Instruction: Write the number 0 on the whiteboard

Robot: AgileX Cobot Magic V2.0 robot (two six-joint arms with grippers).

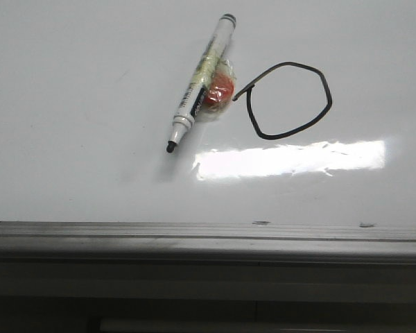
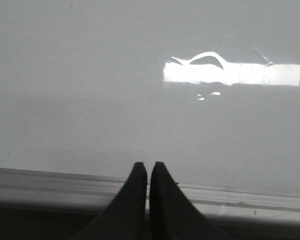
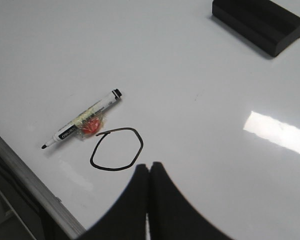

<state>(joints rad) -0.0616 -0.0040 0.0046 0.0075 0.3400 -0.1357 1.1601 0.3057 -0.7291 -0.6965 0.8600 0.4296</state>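
Left gripper [image 2: 148, 172]: fingers pressed together, holding nothing, poised over the grey metal rail [image 2: 50, 181] at the whiteboard's edge. Right gripper [image 3: 149, 175]: fingers likewise closed and empty, above the whiteboard [image 3: 190, 100], just beside the number 0 [image 3: 116, 149]. The number 0 [image 1: 289, 100] is a thin black irregular loop with a short tail stroke. Beside it lies an uncapped black-tipped marker [image 1: 200, 81], free of both grippers, with an orange-red lump [image 1: 219, 92] taped to its barrel. A black eraser block [image 3: 260, 24] rests well apart.
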